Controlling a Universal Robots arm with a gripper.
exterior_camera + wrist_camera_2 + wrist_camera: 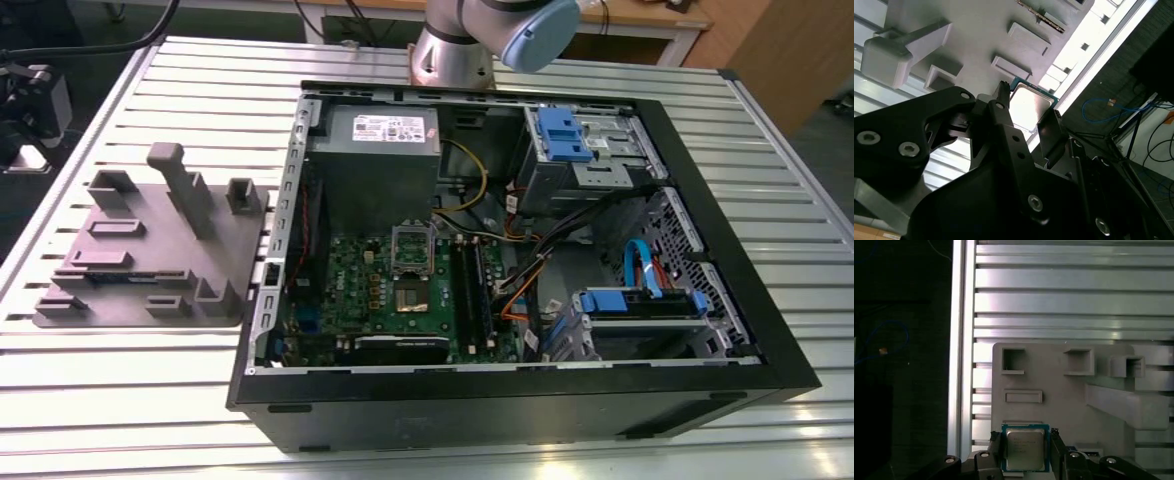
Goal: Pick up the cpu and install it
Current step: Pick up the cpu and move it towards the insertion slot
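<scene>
The cpu (1025,449), a flat square chip with a silvery top and teal-green edge, lies between my gripper's (1025,454) two black fingers over the grey fixture tray (1054,400). The fingers (996,449) sit tight against its two opposite sides. In the second wrist view the cpu (1030,106) shows the same way, framed by my gripper (1026,111), close to the tray's edge. In the exterior view the tray (147,250) lies on the slatted table to the left of the open computer case (521,400), whose green motherboard (400,295) has an open socket (411,243).
The tray carries raised blocks and several small pockets (1014,361). A tall grey post (180,185) stands on it. Inside the case are a grey power supply (380,130), blue drive brackets (567,135) and loose cables (534,270). The table edge rail (958,340) runs beside the tray.
</scene>
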